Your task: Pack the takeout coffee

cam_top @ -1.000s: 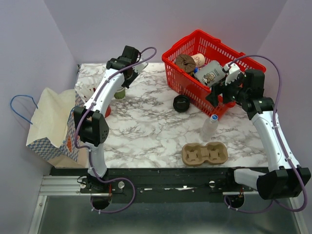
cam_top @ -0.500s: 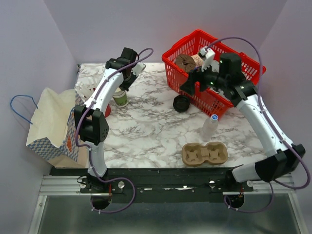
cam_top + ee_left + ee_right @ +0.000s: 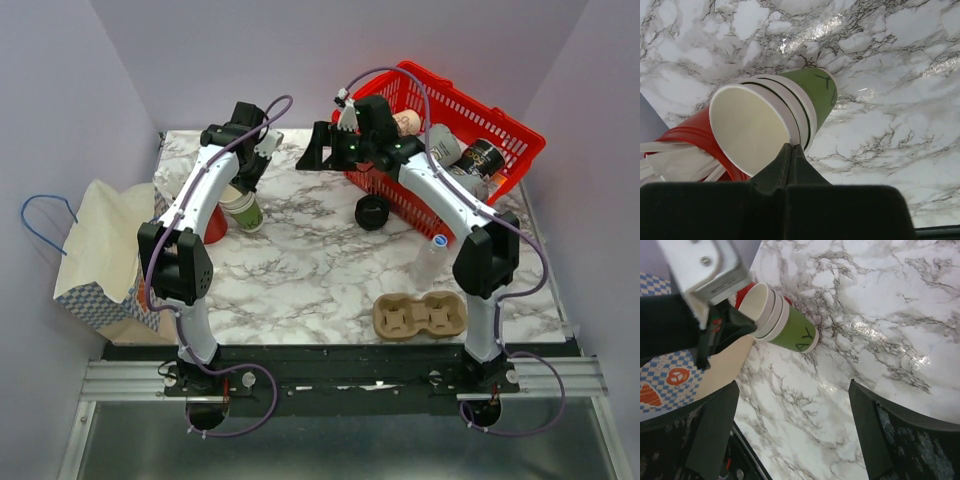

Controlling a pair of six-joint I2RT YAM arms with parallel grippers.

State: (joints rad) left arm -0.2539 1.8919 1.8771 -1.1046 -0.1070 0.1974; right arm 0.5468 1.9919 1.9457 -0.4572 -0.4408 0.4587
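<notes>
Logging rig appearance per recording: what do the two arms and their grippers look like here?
Both the left arm and right arm have white link shells, black joint housings and a purple cable looping alongside. The left gripper and right gripper have black fingers.

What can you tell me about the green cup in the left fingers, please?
The green cup is olive paper, cream inside, lidless, with thin dark markings on its side. Several nested rims show, so it may be a stack. It is tilted over the marble table, beside the red cup, its rim pinched by the shut left fingers.
</notes>
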